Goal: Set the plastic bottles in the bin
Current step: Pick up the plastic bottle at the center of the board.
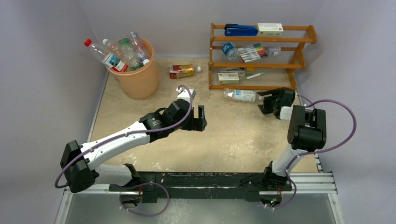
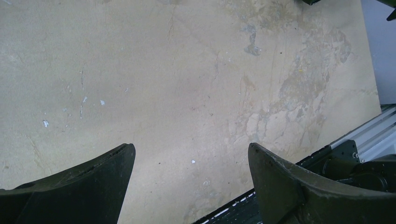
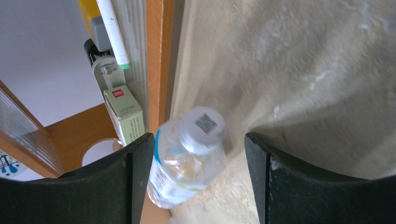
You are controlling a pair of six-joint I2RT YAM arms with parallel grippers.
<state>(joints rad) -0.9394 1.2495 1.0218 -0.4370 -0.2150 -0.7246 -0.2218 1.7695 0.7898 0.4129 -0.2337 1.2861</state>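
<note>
Up at eleven o'clock in the overhead view, the peach bin [image 1: 140, 84] holds a cluster of clear bottles [image 1: 122, 53]. A red-and-gold boxy bottle [image 1: 181, 71] lies at its three o'clock, and a blue-labelled clear bottle [image 1: 242, 95] lies at the foot of the wooden rack [image 1: 261, 39].

Left wrist: the left gripper [image 2: 191, 147] is spread wide over bare table [image 2: 187, 70], empty and out of the way.

Right wrist: the right gripper [image 3: 198, 137] is spread and straddling that clear bottle, lined up for a pinch, I'd say.

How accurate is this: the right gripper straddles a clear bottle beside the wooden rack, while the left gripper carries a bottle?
Wrong on the left gripper: the left wrist view shows it open and empty above the table. The right gripper does straddle the clear bottle beside the wooden rack.
</note>
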